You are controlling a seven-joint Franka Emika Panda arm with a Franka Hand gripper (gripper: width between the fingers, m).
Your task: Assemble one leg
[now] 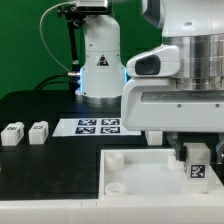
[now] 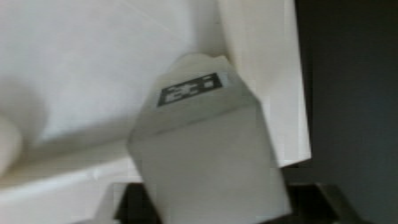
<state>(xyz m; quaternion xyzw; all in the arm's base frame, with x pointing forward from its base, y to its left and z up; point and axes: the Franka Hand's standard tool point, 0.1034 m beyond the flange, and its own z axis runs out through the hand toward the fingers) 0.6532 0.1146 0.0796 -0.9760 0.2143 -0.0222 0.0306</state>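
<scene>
One leg [image 1: 197, 163] clamped in the jaws, held over the white tray [image 1: 125, 170] near its corner on the exterior view's right, not yet seated; three more legs [image 1: 26, 132] wait on the table.

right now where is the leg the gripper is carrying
In the exterior view the leg is at the right, held in the gripper just over the white tray, near the tray's far right part; two spare legs sit far off at the left.
</scene>
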